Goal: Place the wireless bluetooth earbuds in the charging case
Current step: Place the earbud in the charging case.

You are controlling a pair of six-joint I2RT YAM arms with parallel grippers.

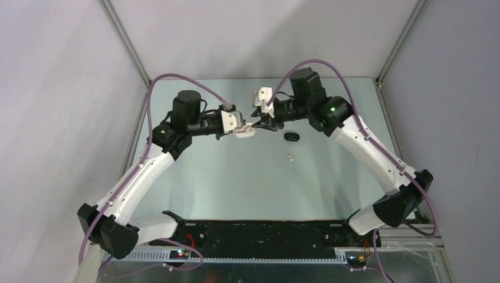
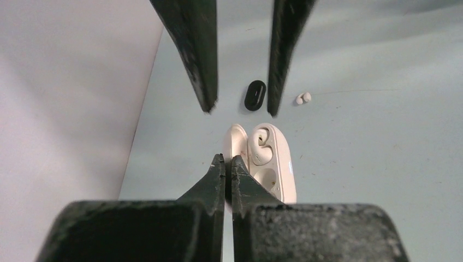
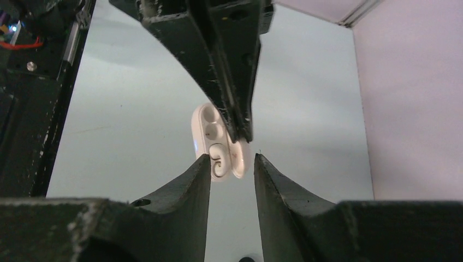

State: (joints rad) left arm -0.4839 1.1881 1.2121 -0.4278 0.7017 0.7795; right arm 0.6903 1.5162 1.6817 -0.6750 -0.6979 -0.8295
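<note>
Left tool (image 2: 227, 160): fingers together at white charging case (image 2: 275, 161) lid, pinch unclear. Right tool (image 3: 232, 159): fingers apart. Seated earbud (image 2: 260, 143) inside; loose earbud (image 2: 303, 98) on counter (image 2: 382, 174); black oval piece (image 2: 255, 95) in full view.

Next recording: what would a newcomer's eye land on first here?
Mid-air, an open white case is held where both tools meet, one white earbud seated in it and the other socket bare. The left tool is shut, apparently pinching its lid, while the right tool stands open astride it. Below them, on the right tool's side, lie a black oval case and a loose white earbud.
</note>
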